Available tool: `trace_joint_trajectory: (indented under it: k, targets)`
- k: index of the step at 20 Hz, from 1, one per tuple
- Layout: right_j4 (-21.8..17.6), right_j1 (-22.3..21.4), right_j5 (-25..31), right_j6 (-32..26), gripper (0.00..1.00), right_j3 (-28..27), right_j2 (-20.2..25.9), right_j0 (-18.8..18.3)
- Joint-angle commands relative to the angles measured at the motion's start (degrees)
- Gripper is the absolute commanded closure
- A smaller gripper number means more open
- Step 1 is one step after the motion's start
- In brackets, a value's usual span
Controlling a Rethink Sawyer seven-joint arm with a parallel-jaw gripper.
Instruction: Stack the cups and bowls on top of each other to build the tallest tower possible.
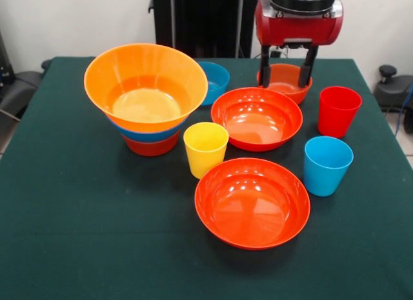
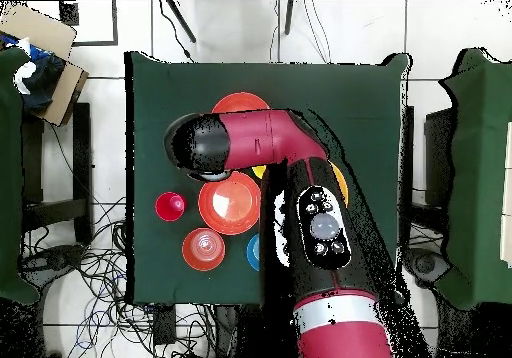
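Observation:
My gripper [image 1: 284, 80] hangs open at the table's far right in the front view. Its two black fingers [image 1: 265, 69] only seem to reach down at the rim of a small red-orange bowl [image 1: 284, 87], one at each side; they are high above the table and do not touch it. The tower [image 1: 147, 97] stands at the left: the huge orange bowl nested on a blue bowl [image 1: 148, 133] and a small red-orange bowl [image 1: 151, 146]. A small blue bowl [image 1: 216, 80] sits behind it. Two wide red-orange bowls [image 1: 257, 118] [image 1: 252, 202], the yellow cup [image 1: 206, 148], the red cup [image 1: 339, 111] and the light blue cup [image 1: 327, 164] stand loose.
The green table [image 1: 77, 235] has bare cloth at the near left and along the front edge. In the overhead view the arm [image 2: 320, 224] covers much of the table; the red cup [image 2: 169, 206] and the small red-orange bowl [image 2: 203, 249] show to its left.

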Motion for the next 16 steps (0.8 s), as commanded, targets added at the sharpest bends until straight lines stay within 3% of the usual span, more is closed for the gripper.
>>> trace_joint_trajectory:
  k: [1, 9, 16]
  targets:
    - [1.5, 1.0, 7.4, 7.5, 0.00, -5.5, -0.9, 3.0]
    - [2.4, 2.2, 8.3, 7.4, 0.00, -8.1, -1.9, 4.9]
    - [2.7, 5.9, 5.2, 6.7, 0.00, -10.3, -2.1, 5.5]
